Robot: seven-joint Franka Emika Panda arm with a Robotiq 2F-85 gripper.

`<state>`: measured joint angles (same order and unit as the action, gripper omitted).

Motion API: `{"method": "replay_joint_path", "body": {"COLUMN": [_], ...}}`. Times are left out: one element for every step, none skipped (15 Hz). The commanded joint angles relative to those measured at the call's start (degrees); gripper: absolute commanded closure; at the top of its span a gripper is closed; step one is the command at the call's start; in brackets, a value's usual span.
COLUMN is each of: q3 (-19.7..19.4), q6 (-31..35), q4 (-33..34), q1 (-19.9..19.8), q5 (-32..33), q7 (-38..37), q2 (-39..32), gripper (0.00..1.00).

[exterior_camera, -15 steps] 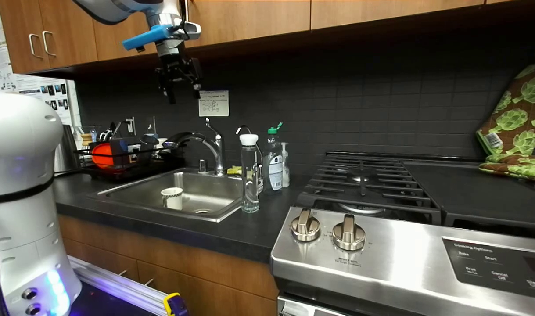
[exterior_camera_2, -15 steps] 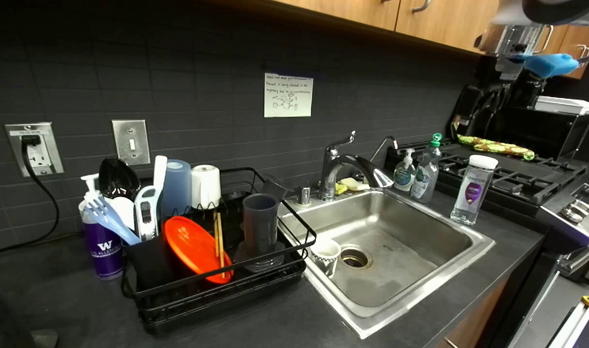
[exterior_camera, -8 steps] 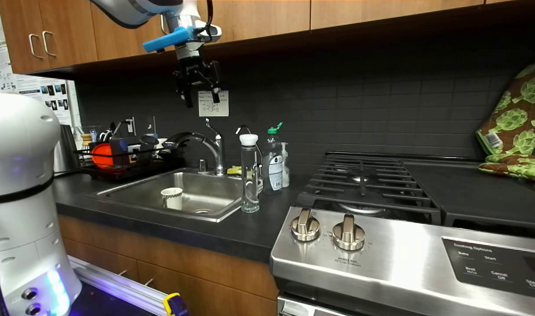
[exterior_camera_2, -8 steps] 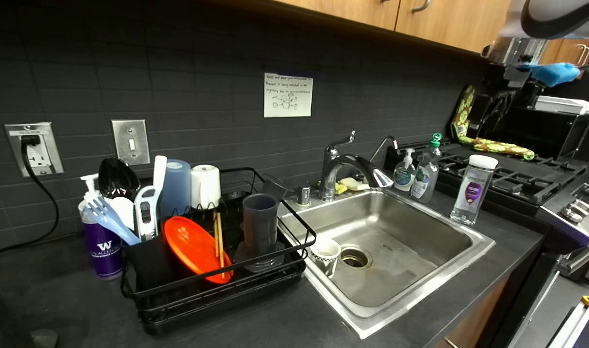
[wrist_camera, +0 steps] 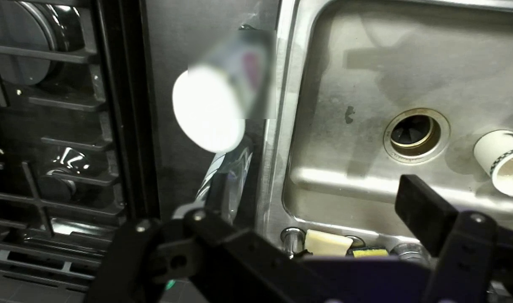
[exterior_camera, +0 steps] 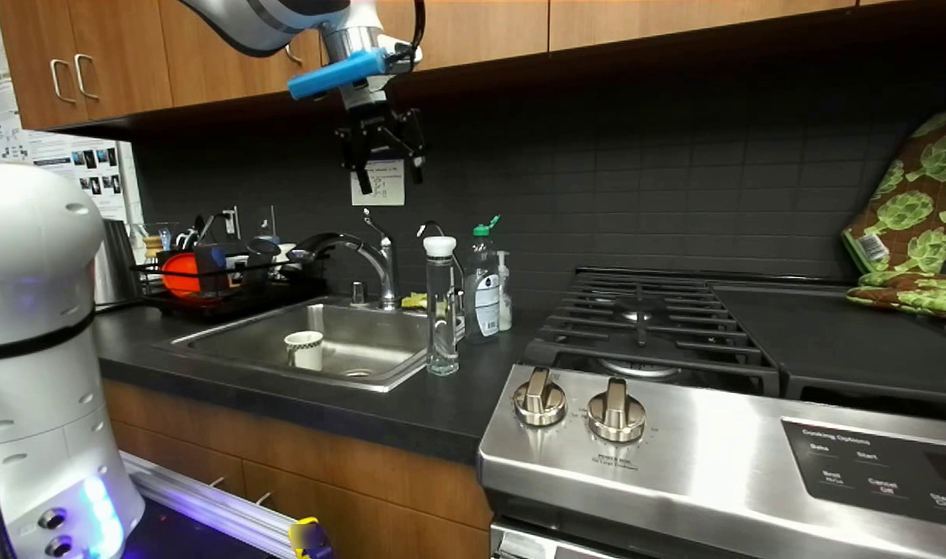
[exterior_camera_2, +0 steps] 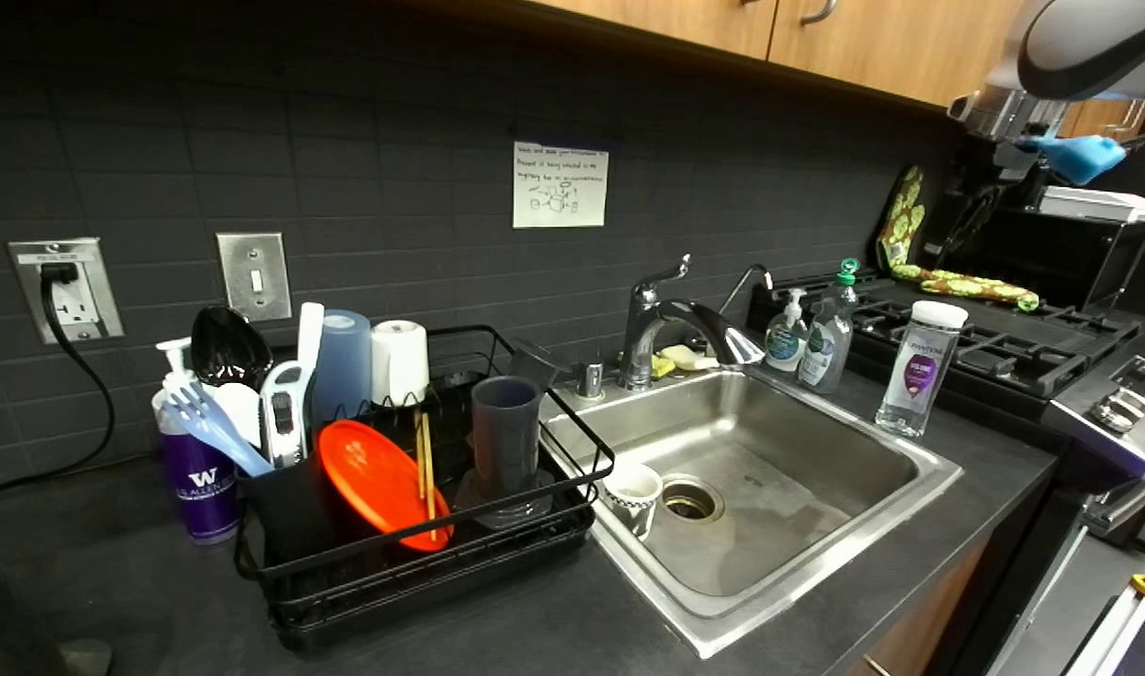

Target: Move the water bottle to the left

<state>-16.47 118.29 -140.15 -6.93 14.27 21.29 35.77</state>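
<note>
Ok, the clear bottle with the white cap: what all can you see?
The water bottle looks like clear plastic, narrow edge-on and broader across its face, which shows PANTENE lettering and a purple emblem. A white cap sits on top. It stands upright on the dark counter between the sink and the stove. The open gripper hangs higher, not touching it. Whether it holds liquid, I can't tell.

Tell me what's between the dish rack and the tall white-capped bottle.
Mainly the sink, with a cup in it and the faucet at its back, in both exterior views.
</note>
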Motion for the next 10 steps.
{"method": "replay_joint_path", "body": {"q3": [-1.5, -1.9, -2.3, -2.7, -3.1, -3.5, -3.8, -4.0, -4.2, -4.5], "q6": [1.5, 1.4, 1.0, 1.2, 1.6, 1.9, 2.7, 2.9, 3.3, 3.5], "q4": [1.3, 1.4, 1.6, 1.5, 1.4, 1.4, 1.4, 1.4, 1.5, 1.6], "q1": [-1.4, -1.7, -1.9, -2.2, -2.4, -2.5, -2.6, -2.6, -2.6, -2.6], "q5": [1.3, 1.3, 1.0, 1.0, 0.9, 0.7, 0.7, 0.6, 0.5, 0.3], "q7": [3.8, 4.4, 5.0, 5.7, 6.2, 6.5, 6.8, 7.2, 7.4, 7.7], "q2": [-2.1, -2.3, -2.6, -2.8, -3.0, -3.3, -3.7, -4.0, -4.4, -4.9], "gripper": [0.0, 0.0, 0.0, 0.0, 0.0, 0.0, 0.0, 0.0, 0.0, 0.0]}}
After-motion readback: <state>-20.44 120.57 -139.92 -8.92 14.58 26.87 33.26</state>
